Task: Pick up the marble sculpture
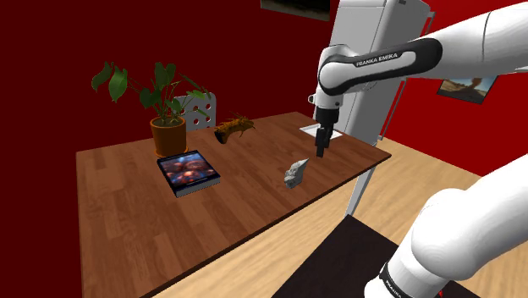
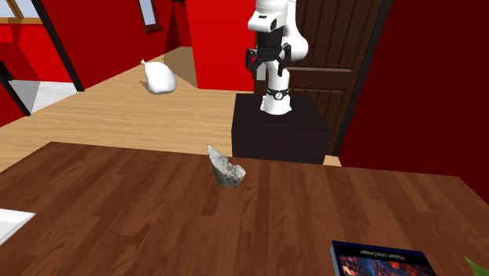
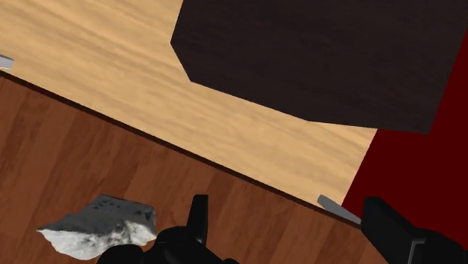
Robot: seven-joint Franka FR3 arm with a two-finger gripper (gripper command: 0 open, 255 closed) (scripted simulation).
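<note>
The marble sculpture, a rough white-and-grey lump, lies on the wooden table close to the edge that faces the stand. In the shoulder view it sits at about seven o'clock from the gripper, near it but clearly apart. The gripper hangs from the white arm, pointing down over the table. In the wrist view its two black fingers stand wide apart, released, with only table wood and floor between them. There the sculpture lies outside the gap, just beyond the outer face of one finger, and I cannot tell whether they touch. In the shoulder view a picture-covered book lies flat at nine o'clock from the sculpture, and a brown gnarled piece rests at ten o'clock. A potted plant stands at eleven o'clock from the book. A flat white sheet lies on the table at twelve o'clock from the gripper. In the second exterior view the sculpture lies near the table's far edge, with the dark stand at two o'clock from it. A white sack sits on the floor at eleven o'clock, and the book lies at four o'clock.
</note>
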